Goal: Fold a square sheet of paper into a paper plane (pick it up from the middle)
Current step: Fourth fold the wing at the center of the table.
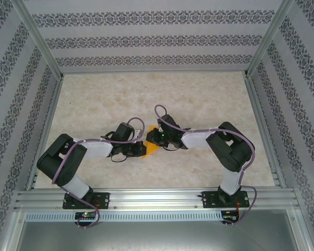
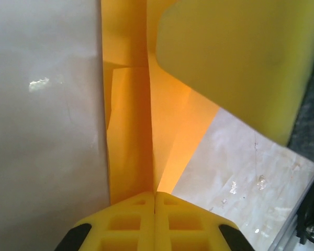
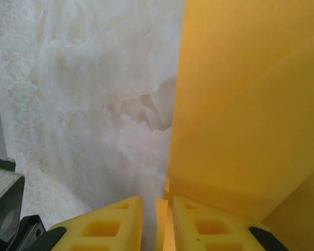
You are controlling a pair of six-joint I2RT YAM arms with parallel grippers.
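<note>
Item under inspection: the paper sheet [image 1: 154,142], orange-yellow, part-folded, at mid-table [image 1: 199,99] between my two grippers, which meet nose to nose over it. Left gripper [image 2: 155,203]: jaws closed flat together on the sheet's near end, no gap visible between the pads, and the paper rises away from them as two upright flaps with a crease running along the middle. Right gripper [image 3: 157,212]: jaws narrow, a slim slot between them with an edge of the sheet standing in that slot; whether the pads actually press it I cannot tell. One right finger [image 2: 235,63] shows in the left wrist view, up against the far flap. Handling assessment: the sheet is very light, thin and limp, stiff only along its creases (the flaps stand because of them, in my judgement). It will buckle under any push along its length, crumple under a careless squeeze, and likely slide on the smooth marbled table if nudged from the side. It should not slip from soft pads, but a hard tug between the two grips could tear it or pull a fold out of line. Recommended hold: on the central crease, near the middle of its length, where the layers stack and the paper is stiffest.
</note>
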